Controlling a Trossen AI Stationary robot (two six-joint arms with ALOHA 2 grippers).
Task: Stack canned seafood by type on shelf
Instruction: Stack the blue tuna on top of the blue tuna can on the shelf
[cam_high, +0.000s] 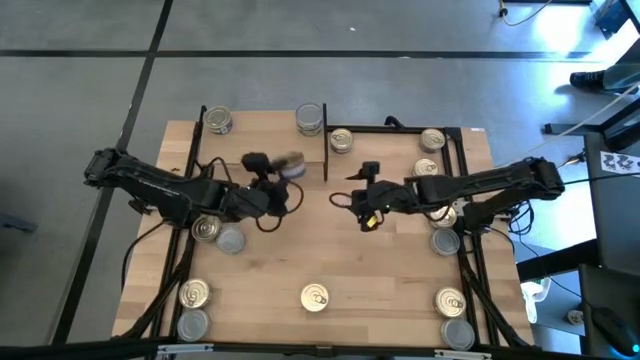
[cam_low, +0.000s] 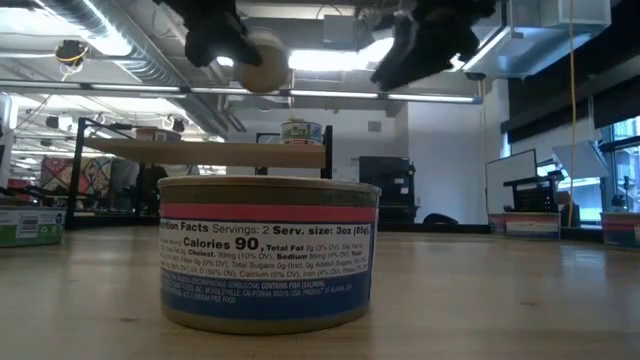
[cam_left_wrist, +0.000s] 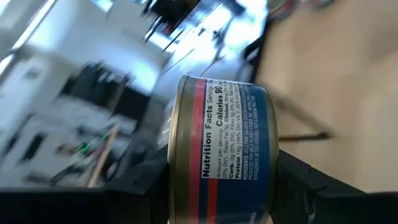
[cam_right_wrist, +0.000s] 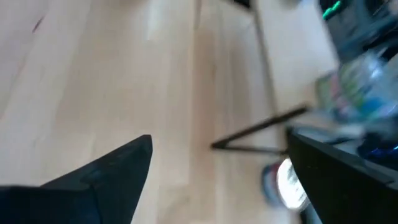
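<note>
Tin (cam_left_wrist: 221, 155) fills the left wrist view, clamped sideways between the left gripper (cam_high: 283, 180) fingers, airborne over the shelf (cam_high: 260, 135) near its right end. Level it before setting down on a matching tin. Right gripper (cam_high: 362, 200) hangs empty, fingers wide, mid-table.

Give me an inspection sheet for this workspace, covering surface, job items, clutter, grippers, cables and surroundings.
Surface: light-wood table, bare in the middle.
Job's things: tins scattered along the table's edges; one tin at the near edge; two tins on the shelf back edge.
Clutter: nothing seen.
Grippers: left gripper holds a blue-and-red labelled tin lifted near the shelf; right gripper open over the table's middle, holding nothing.
Cables: wiring runs along both arms.
Surroundings: grey floor, desks and monitors beyond the table.
</note>
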